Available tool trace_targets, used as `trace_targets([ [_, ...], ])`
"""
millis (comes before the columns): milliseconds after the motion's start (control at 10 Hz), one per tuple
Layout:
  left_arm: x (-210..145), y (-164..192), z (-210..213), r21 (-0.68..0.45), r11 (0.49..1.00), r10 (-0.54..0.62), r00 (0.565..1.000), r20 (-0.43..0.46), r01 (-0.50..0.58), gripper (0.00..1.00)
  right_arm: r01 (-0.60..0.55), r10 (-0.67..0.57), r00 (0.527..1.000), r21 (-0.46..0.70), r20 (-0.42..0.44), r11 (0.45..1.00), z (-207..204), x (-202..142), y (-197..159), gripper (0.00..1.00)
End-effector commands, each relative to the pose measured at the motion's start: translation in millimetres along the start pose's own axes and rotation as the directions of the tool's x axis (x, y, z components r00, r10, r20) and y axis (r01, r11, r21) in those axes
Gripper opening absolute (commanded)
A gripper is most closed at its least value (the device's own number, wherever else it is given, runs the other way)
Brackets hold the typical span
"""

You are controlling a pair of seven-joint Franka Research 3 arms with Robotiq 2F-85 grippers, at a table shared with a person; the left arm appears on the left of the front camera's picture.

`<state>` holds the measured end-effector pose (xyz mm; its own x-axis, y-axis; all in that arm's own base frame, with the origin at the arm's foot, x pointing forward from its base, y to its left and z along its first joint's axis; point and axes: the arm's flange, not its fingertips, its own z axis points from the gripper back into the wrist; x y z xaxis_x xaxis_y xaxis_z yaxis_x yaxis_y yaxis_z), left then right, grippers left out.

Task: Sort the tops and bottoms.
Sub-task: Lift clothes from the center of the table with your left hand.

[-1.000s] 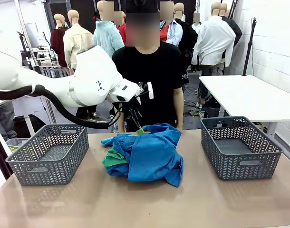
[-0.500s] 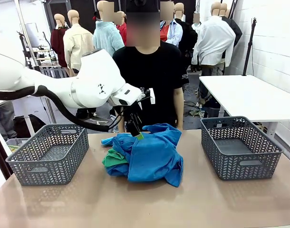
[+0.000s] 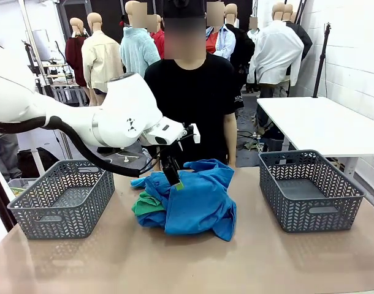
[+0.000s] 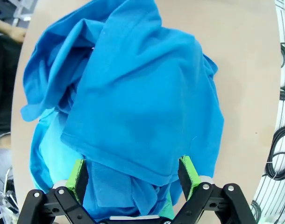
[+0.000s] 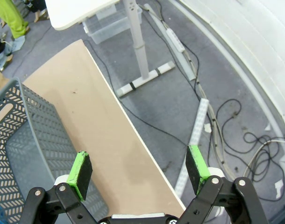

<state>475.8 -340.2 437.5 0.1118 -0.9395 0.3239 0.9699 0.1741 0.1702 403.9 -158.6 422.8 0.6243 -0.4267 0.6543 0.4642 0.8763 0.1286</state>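
- The left gripper (image 3: 175, 182) hangs fingers-down over the heap, jaws wide apart and clamped on nothing. Its pads (image 4: 78, 172) straddle a fold of the royal top (image 4: 142, 93), which lies directly beneath them.
- The royal top is the uppermost layer. Judged as the first pick: lifting it uncovers the rest.
- The pale top (image 4: 49, 149) lies under the royal one, off to the side of one pad.
- The bottoms (image 3: 145, 206) sit lowest, poking out below the gripper on the robot's side of the heap.
- The heap rests mid-bench (image 3: 193, 263) so that either basket is within reach: one basket (image 3: 63, 199) to the left of the gripper, the other (image 3: 311, 191) well apart to its right. Neither appears to hold a garment, so sorting is judged not yet begun.
- The right gripper (image 5: 138, 170) is spread wide, gripping nothing, and hangs over the bench edge just beside the right-hand basket. Probably parked there to leave the heap to the left arm.
- A person stands beyond the heap.
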Motion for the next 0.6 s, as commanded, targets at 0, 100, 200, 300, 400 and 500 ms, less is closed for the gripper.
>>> trace_targets([
  [0, 0, -7, -5, -0.004, 1.0, 0.004, 1.0, -0.019, -0.004, 1.0, -0.006, 0.006, 1.0, -0.005, -0.001, 1.0, 2, 0, 1, 1.0],
  [100, 0, -9, -12, -0.009, 1.0, -0.001, 0.999, -0.041, 0.0, 1.0, -0.006, 0.006, 1.0, -0.005, -0.001, 1.0, 2, 0, 1, 1.0],
  [200, -1, -12, -17, -0.029, 1.0, -0.005, 0.998, -0.056, 0.003, 1.0, -0.006, 0.006, 1.0, -0.005, -0.001, 1.0, 2, 0, 1, 1.0],
  [300, 0, -14, -19, -0.044, 0.999, -0.01, 0.998, -0.057, 0.008, 1.0, -0.006, 0.006, 1.0, -0.005, -0.001, 1.0, 2, 0, 1, 1.0],
  [400, 0, -13, -19, -0.048, 0.999, -0.007, 0.998, -0.057, 0.004, 1.0, -0.006, 0.006, 1.0, -0.005, -0.001, 1.0, 2, 0, 1, 1.0],
  [500, 0, -12, -19, -0.053, 0.999, -0.004, 0.998, -0.055, 0.001, 1.0, -0.006, 0.006, 1.0, -0.005, -0.001, 1.0, 2, 0, 1, 1.0],
])
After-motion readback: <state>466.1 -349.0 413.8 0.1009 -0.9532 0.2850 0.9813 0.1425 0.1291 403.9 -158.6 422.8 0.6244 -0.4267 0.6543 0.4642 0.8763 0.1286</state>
